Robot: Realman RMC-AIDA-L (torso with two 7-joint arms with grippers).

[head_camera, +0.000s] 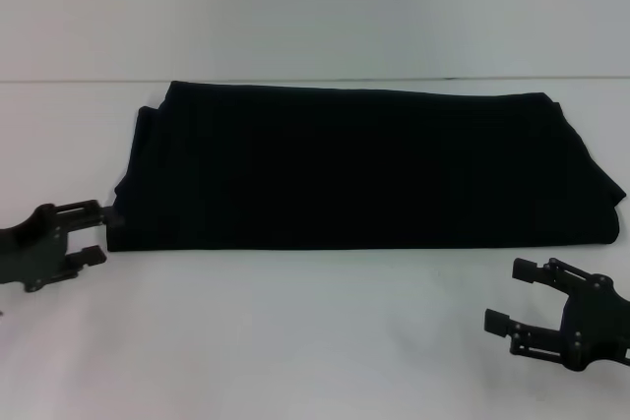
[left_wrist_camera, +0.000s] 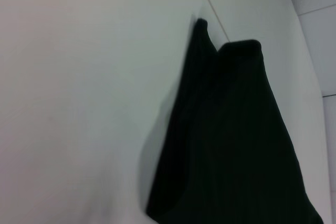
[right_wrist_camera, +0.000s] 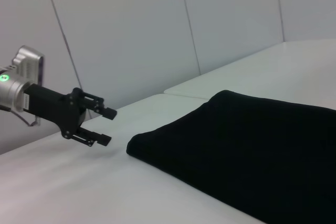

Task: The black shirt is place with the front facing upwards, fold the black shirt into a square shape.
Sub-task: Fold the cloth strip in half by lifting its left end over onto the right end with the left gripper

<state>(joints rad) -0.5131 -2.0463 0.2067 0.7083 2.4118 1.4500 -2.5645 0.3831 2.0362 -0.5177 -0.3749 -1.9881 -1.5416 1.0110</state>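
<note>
Black shirt [head_camera: 364,169] lies folded wide on tabletop [head_camera: 295,341]; left end effector [head_camera: 96,233] and right end effector [head_camera: 510,294] both spread, empty. Your risk: corner pinch catches top layer only, fold skews.

The shirt [head_camera: 364,169] lay folded into a wide, flat black band across the middle of the head view, its long edges running left to right. No lettering or label showed on the upper face. At its left end the layers were slightly offset, one edge peeking past another; the right end tapered to a rounded corner.
</note>
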